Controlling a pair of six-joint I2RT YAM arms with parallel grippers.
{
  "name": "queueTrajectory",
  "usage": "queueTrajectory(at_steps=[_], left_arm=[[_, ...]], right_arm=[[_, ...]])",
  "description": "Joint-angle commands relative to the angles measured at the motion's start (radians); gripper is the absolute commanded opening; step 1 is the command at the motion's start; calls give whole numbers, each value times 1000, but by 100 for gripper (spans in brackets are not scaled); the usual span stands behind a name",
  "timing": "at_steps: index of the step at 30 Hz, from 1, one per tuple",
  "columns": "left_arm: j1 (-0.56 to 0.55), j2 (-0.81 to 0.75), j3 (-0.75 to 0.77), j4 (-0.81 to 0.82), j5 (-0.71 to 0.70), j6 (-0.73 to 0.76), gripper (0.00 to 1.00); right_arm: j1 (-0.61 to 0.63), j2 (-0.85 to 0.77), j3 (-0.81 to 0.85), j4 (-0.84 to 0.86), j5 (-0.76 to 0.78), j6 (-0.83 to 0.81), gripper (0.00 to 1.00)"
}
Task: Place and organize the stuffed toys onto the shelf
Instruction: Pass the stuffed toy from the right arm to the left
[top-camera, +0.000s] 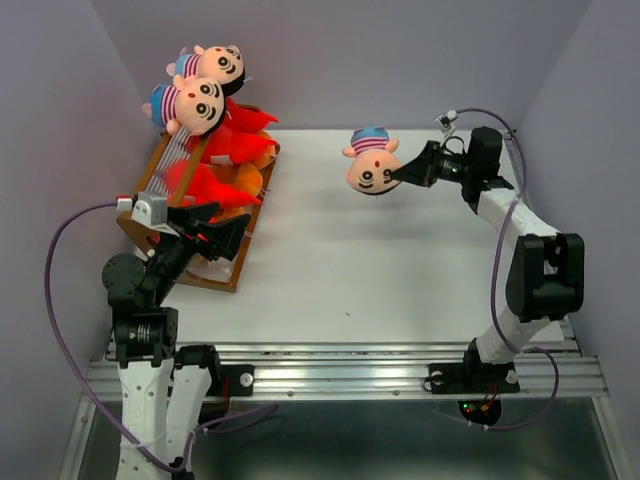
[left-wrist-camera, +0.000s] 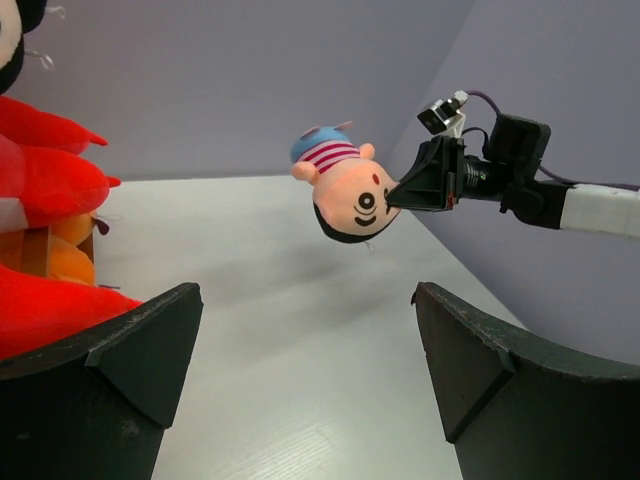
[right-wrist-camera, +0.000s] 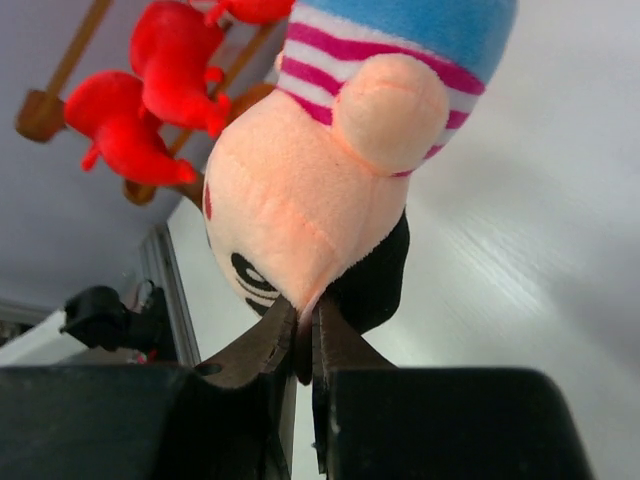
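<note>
- Top view: the right gripper is pressed together on the cheek of a doll. It holds the toy clear above the table, at the far middle.
- The striped body points to the far side and the face looks toward the near side, with the fingers coming in from the right.
- The shelf lies well apart to the left of the doll, with its long axis running near to far along the left wall.
- Two more dolls sit at the shelf's far end. Red toys and an orange one lie on the tiers nearer than those.
- So the carry looks to be leftward and somewhat farther, toward that far row.
- The left gripper hangs over the near end of the shelf. It is the nearer arm to the shelf but carries nothing.
- Left wrist view: the left gripper's own fingers are spread wide with only bare table between them. Across the table the doll hangs head-down from the right gripper, and red toys fill the left edge.
- Right wrist view: the two fingertips meet on a fold of peach plush at the side of the face by an eye, beside the black hair. Only that small fold is pinched, which I judge a thin hold. Beyond the doll, the red toys and the shelf's wooden frame show at upper left.
</note>
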Motion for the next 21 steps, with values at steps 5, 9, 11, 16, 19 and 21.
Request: queueTrajectory(at_steps=[5,9,11,16,19,21], left_arm=[[-101,19,96,-25,64,50,99],[-154,27,119,-44,78,55,99],[-184,25,126,-68,78,53,99],[-238,22,129,-91,84,47,99],[-273,33,135,-105,84,46,99],[-301,38,142,-117,79,56,99]], right_arm=[[1,-276,-97,-711,89,-618,0],[1,-364,-122,-909,81,-793,0],[1,-402,-146,-939,92,-799,1],[1,-462,-177,-974,89,-810,0],[1,-488,-185,-999,107,-833,0],[1,-493,-183,-1028,110,-860,0]])
